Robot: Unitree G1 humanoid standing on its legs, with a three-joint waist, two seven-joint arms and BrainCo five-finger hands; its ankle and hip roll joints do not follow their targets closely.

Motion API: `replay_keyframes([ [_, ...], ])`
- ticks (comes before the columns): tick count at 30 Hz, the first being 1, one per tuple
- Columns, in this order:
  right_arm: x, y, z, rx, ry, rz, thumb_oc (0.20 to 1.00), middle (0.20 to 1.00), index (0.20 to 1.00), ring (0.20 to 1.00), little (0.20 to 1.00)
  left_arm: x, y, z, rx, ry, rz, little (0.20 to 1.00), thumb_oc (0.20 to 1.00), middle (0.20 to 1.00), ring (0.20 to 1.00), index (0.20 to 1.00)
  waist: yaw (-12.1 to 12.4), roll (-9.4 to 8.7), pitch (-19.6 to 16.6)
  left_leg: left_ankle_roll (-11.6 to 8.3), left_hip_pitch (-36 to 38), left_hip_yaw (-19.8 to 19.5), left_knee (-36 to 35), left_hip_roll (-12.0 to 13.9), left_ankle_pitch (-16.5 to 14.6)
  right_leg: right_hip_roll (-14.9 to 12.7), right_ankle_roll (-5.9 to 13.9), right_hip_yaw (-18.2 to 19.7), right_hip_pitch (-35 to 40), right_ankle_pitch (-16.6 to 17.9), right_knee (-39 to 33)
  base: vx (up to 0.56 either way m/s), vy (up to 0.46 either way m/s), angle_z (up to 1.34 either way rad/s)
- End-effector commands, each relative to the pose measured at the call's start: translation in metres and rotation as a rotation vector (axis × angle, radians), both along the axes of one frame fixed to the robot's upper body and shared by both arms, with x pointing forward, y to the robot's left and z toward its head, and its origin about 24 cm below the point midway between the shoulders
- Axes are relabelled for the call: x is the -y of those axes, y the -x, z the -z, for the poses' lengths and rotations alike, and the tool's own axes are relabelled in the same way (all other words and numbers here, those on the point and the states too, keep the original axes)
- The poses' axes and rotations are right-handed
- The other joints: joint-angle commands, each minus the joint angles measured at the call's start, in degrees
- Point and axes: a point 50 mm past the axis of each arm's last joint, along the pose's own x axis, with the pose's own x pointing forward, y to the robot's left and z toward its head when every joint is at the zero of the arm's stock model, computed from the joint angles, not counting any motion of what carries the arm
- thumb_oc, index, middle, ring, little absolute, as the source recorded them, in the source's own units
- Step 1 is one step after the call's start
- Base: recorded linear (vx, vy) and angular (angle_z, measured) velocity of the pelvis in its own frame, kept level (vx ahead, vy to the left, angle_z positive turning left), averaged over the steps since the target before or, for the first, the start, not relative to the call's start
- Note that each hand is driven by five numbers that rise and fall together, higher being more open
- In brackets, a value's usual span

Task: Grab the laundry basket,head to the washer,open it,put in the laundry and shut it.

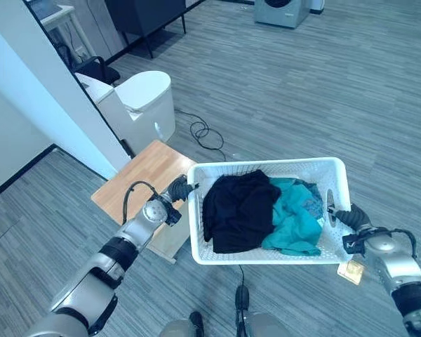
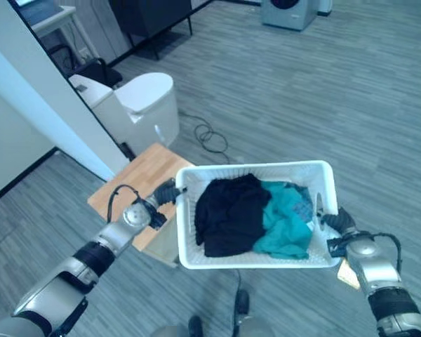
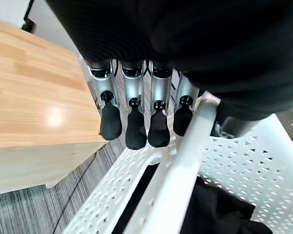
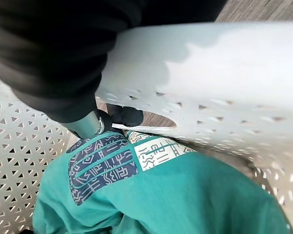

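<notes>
A white perforated laundry basket (image 1: 266,163) hangs between my two hands above the floor, beside a low wooden table. Inside lie a black garment (image 1: 238,210) and a teal patterned garment (image 1: 295,221). My left hand (image 1: 177,189) holds the basket's left end. In the left wrist view its fingers (image 3: 136,131) lie down the outside wall and its thumb sits inside the rim (image 3: 185,161). My right hand (image 1: 351,216) grips the right end, its thumb (image 4: 124,116) inside the rim and its fingertips showing in the handle slot above the teal garment (image 4: 185,195). The washer (image 1: 281,10) stands far off at the top.
The wooden table (image 1: 144,175) sits just left of the basket, with a white round-topped unit (image 1: 144,105) and a white wall panel (image 1: 49,98) behind it. A dark cabinet (image 1: 147,17) stands at the back. Grey plank floor (image 1: 323,84) stretches toward the washer.
</notes>
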Motion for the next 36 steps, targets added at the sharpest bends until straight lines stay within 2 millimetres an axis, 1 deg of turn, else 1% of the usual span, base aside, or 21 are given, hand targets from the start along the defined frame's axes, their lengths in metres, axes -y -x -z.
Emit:
replay_keyframes([
  [1, 0.016, -0.010, -0.049, 0.232, -0.040, 0.009, 0.200, 0.200, 0.200, 0.200, 0.200, -0.040, -0.018, -0.027, 0.091, -0.056, -0.148, 0.200, 0.200, 0.200, 0.200, 0.200, 0.60, -2.87, -2.46, 0.48, -5.74, -2.22, 1.40, 1.25, 4.35, 0.34, 5.46, 0.07, 5.45, -9.00, 0.96, 0.10, -0.082, -0.02],
  [2, 0.016, -0.010, -0.049, 0.232, -0.040, 0.009, 0.200, 0.200, 0.200, 0.200, 0.200, -0.040, -0.019, -0.027, 0.091, -0.056, -0.148, 0.200, 0.200, 0.200, 0.200, 0.200, 0.59, -2.87, -2.45, 0.57, -5.71, -2.19, 1.51, 1.21, 4.16, 0.29, 5.55, 0.08, 5.54, -9.08, 0.92, 0.17, -0.012, 0.02],
  [3, 0.012, -0.013, -0.047, 0.227, -0.041, -0.002, 0.200, 0.200, 0.200, 0.200, 0.200, -0.045, -0.017, -0.025, 0.083, -0.065, -0.157, 0.200, 0.200, 0.200, 0.200, 0.200, 2.01, -2.87, -2.24, 1.76, -8.14, -3.47, -1.92, -3.60, -0.25, 0.39, 6.03, 1.54, 6.36, -9.48, 0.90, 0.18, -0.004, -0.13],
  [4, 0.008, -0.016, -0.045, 0.222, -0.044, -0.015, 0.200, 0.200, 0.200, 0.200, 0.200, -0.047, -0.017, -0.023, 0.079, -0.071, -0.162, 0.200, 0.200, 0.200, 0.200, 0.200, 2.57, -2.88, -2.55, 2.14, -8.93, -4.12, -5.52, -5.28, -0.66, 0.65, 6.12, 2.20, 6.22, -9.74, 0.94, 0.18, -0.007, -0.17],
  [6, 0.003, -0.019, -0.043, 0.217, -0.048, -0.027, 0.200, 0.200, 0.200, 0.200, 0.200, -0.050, -0.015, -0.021, 0.073, -0.076, -0.165, 0.200, 0.200, 0.200, 0.200, 0.200, 3.51, -2.69, -2.76, 2.19, -9.64, -4.54, -9.19, -6.17, 0.07, 1.09, 6.39, 2.93, 6.90, -10.27, 0.92, 0.22, -0.017, -0.70],
  [7, -0.008, -0.027, -0.035, 0.202, -0.072, -0.044, 0.200, 0.200, 0.200, 0.200, 0.200, -0.055, -0.013, -0.016, 0.054, -0.082, -0.180, 0.200, 0.200, 0.200, 0.200, 0.200, 5.21, -2.32, -2.86, 1.87, -11.16, -4.10, -16.25, -6.34, 4.71, 2.14, 6.39, 4.26, 8.53, -11.65, 1.39, 0.39, -0.054, -0.97],
  [10, -0.023, -0.035, -0.022, 0.183, -0.119, -0.045, 0.200, 0.200, 0.200, 0.200, 0.200, -0.061, -0.012, -0.012, 0.040, -0.089, -0.205, 0.200, 0.200, 0.200, 0.200, 0.200, 7.14, -2.06, -2.86, 1.56, -13.53, -1.14, -19.76, -6.05, 8.55, 3.76, 5.90, 5.85, 10.93, -13.33, 2.02, 0.30, -0.059, -0.61],
  [12, -0.029, -0.038, -0.019, 0.174, -0.135, -0.048, 0.200, 0.200, 0.200, 0.200, 0.200, -0.062, -0.013, -0.012, 0.039, -0.089, -0.212, 0.200, 0.200, 0.200, 0.200, 0.200, 7.61, -2.04, -2.96, 1.63, -13.92, 0.36, -19.68, -5.87, 9.02, 4.10, 5.71, 6.40, 11.61, -13.77, 2.20, 0.27, -0.004, -0.49],
  [16, -0.058, -0.043, -0.001, 0.133, -0.197, -0.097, 0.200, 0.200, 0.200, 0.200, 0.200, -0.074, -0.011, -0.011, 0.032, -0.092, -0.254, 0.200, 0.200, 0.200, 0.200, 0.200, 10.03, -2.91, -5.50, 5.55, -10.32, 4.08, -20.46, -6.99, 7.11, 4.28, 5.85, 7.45, 13.85, -16.13, 5.75, 0.43, 0.048, -0.44],
  [17, -0.073, -0.045, 0.005, 0.122, -0.229, -0.138, 0.200, 0.200, 0.200, 0.200, 0.200, -0.082, -0.011, -0.016, 0.049, -0.103, -0.274, 0.200, 0.200, 0.200, 0.200, 0.200, 11.79, -4.37, -6.14, 7.70, -7.34, 3.87, -20.35, -8.95, 4.12, 3.10, 9.99, 6.05, 11.09, -12.69, 16.09, 0.26, 0.033, -0.83],
  [18, -0.073, -0.045, 0.005, 0.122, -0.229, -0.139, 0.200, 0.200, 0.200, 0.200, 0.200, -0.082, -0.011, -0.016, 0.049, -0.103, -0.274, 0.200, 0.200, 0.200, 0.200, 0.200, 11.94, -4.28, -6.28, 7.66, -7.50, 3.98, -20.45, -8.73, 4.29, 3.25, 9.94, 6.24, 10.80, -12.52, 16.13, 0.36, 0.053, -0.98],
  [20, -0.083, -0.048, 0.006, 0.114, -0.238, -0.172, 0.200, 0.200, 0.200, 0.200, 0.200, -0.084, -0.011, -0.019, 0.064, -0.101, -0.275, 0.200, 0.200, 0.200, 0.200, 0.200, 11.52, -3.92, -5.45, 9.13, -5.07, 4.87, -20.80, -7.97, 2.93, 1.84, 17.45, 4.68, 4.16, -4.62, 30.26, 0.21, 0.039, -0.67],
  [21, -0.087, -0.050, 0.006, 0.110, -0.242, -0.179, 0.200, 0.200, 0.200, 0.200, 0.200, -0.086, -0.010, -0.018, 0.063, -0.101, -0.284, 0.200, 0.200, 0.200, 0.200, 0.200, 11.02, -3.13, -5.32, 9.45, -3.76, 4.96, -21.07, -7.04, 2.32, 0.98, 19.13, 3.09, 2.15, -2.38, 34.92, 0.37, 0.101, -0.49],
  [22, -0.091, -0.052, 0.011, 0.085, -0.244, -0.181, 0.200, 0.200, 0.200, 0.200, 0.200, -0.090, -0.007, -0.013, 0.046, -0.107, -0.302, 0.200, 0.200, 0.200, 0.200, 0.200, 10.24, -1.47, -5.68, 10.55, -1.16, 4.35, -21.87, -6.81, 1.36, -1.43, 19.13, 0.18, -0.58, -1.07, 42.03, 0.28, 0.083, -0.21],
  [25, -0.092, -0.055, 0.011, 0.078, -0.233, -0.180, 0.200, 0.200, 0.200, 0.200, 0.200, -0.092, -0.007, -0.011, 0.032, -0.114, -0.310, 0.200, 0.200, 0.200, 0.200, 0.200, 9.29, -0.21, -5.23, 10.94, 2.21, 2.24, -23.45, -6.96, 0.91, -3.74, 17.52, -1.19, -4.57, -2.85, 44.39, 0.31, 0.095, 0.06],
  [27, -0.082, -0.057, 0.006, 0.089, -0.215, -0.148, 0.200, 0.200, 0.200, 0.200, 0.200, -0.086, -0.011, -0.014, 0.035, -0.136, -0.280, 0.200, 0.200, 0.200, 0.200, 0.200, 7.98, 0.89, -5.03, 9.66, 5.35, -1.25, -25.29, -6.64, 0.48, -5.16, 13.03, -1.01, -9.26, -8.12, 38.51, 0.29, -0.031, 0.18],
  [29, -0.076, -0.056, 0.005, 0.090, -0.203, -0.137, 0.200, 0.200, 0.200, 0.200, 0.200, -0.083, -0.013, -0.015, 0.034, -0.146, -0.269, 0.200, 0.200, 0.200, 0.200, 0.200, 7.02, 0.64, -4.90, 9.09, 6.06, -2.66, -25.47, -6.95, 0.09, -5.13, 12.19, -0.60, -9.90, -9.80, 34.16, 0.28, -0.128, 0.58],
  [30, -0.069, -0.055, 0.003, 0.096, -0.198, -0.117, 0.200, 0.200, 0.200, 0.200, 0.200, -0.079, -0.016, -0.017, 0.040, -0.152, -0.261, 0.200, 0.200, 0.200, 0.200, 0.200, 5.97, 0.04, -5.02, 7.75, 7.15, -3.84, -25.94, -7.14, -1.03, -6.84, 12.16, 0.08, -10.50, -8.66, 23.63, 0.26, -0.170, 0.94],
  [31, -0.068, -0.055, 0.003, 0.095, -0.197, -0.116, 0.200, 0.200, 0.200, 0.200, 0.200, -0.079, -0.016, -0.017, 0.040, -0.152, -0.260, 0.200, 0.200, 0.200, 0.200, 0.200, 5.76, 0.27, -4.83, 7.70, 7.47, -4.13, -25.95, -6.96, -1.15, -6.65, 12.16, -0.29, -9.78, -8.50, 23.01, 0.36, -0.244, 1.29],
  [33, -0.067, -0.059, -0.002, 0.096, -0.173, -0.127, 0.200, 0.200, 0.200, 0.200, 0.200, -0.078, -0.017, -0.010, 0.021, -0.173, -0.272, 0.200, 0.200, 0.200, 0.200, 0.200, 4.31, 0.14, -4.88, 6.22, 11.61, -5.97, -28.19, -7.01, -3.45, -11.28, 14.63, 0.95, -12.68, -0.58, 9.89, 0.45, -0.253, 1.00],
  [36, -0.077, -0.061, 0.002, 0.067, -0.166, -0.173, 0.200, 0.200, 0.200, 0.200, 0.200, -0.085, -0.012, -0.002, -0.009, -0.163, -0.299, 0.200, 0.200, 0.200, 0.200, 0.200, 3.79, -0.75, -5.64, 4.87, 16.17, -6.51, -29.25, -6.31, -6.11, -11.84, 15.66, 1.34, -12.88, 3.31, 5.49, 0.50, -0.282, 0.17],
])
